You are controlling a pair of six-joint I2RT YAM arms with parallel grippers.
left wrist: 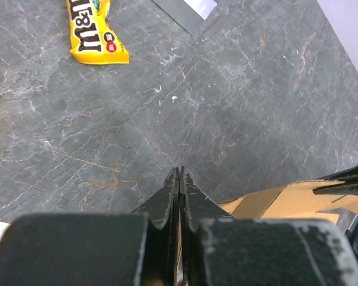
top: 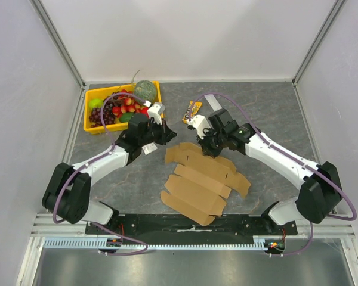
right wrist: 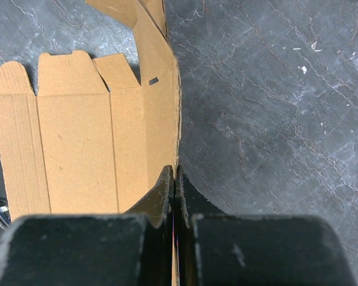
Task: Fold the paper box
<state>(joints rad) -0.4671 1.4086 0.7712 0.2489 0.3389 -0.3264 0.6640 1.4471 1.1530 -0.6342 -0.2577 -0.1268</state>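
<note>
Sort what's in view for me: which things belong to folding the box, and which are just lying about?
Job:
- box
- left end effector, shut
- right end effector, shut on the box's edge

Lying about:
- fruit tray
- candy packet

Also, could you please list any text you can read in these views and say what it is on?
"m&m": sideways and cut off by the frame edge, on the yellow candy packet in the left wrist view.
Print on the packet's red spot: too small to read.
The same packet in the top view: too small to read.
Box: no print visible.
</note>
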